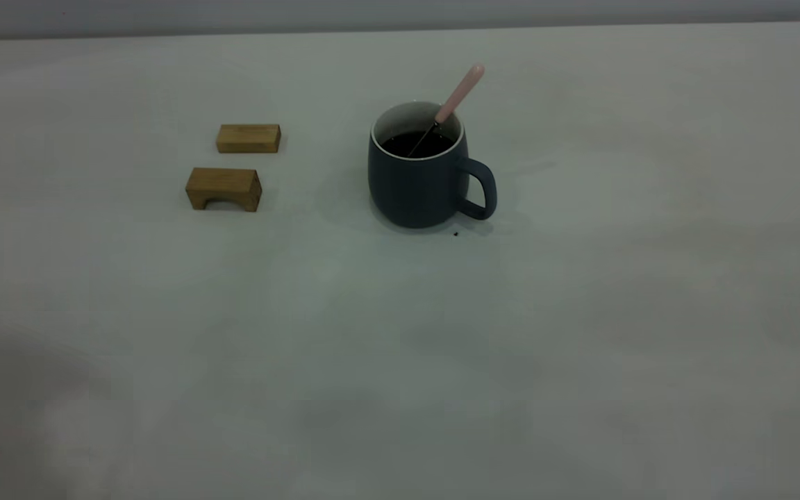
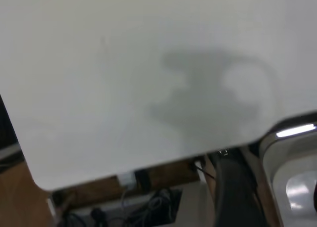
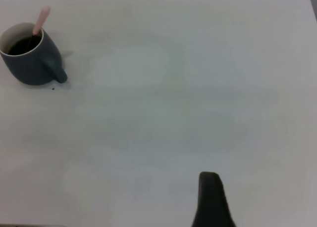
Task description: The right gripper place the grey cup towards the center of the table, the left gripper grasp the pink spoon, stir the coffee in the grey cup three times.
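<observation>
Near the table (image 1: pixel 580 312) centre, the grey cup (image 1: pixel 417 184) holds coffee (image 1: pixel 417 144) and the pink spoon (image 1: pixel 457 98). Only my right wrist view shows my right gripper's fingertip (image 3: pixel 212 200), well apart; its opening I cannot tell.

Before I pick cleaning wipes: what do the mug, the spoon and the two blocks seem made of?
Grey cup: probably ceramic, matte blue-grey outside, glossy white inside. Pink spoon: smooth pale pink handle, maybe ceramic or plastic, on a dark metal-looking neck. Wooden blocks: unpainted wood, brown with faint grain.

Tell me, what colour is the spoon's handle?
Pale pink. The pink spoon shows best in the exterior view.
</observation>
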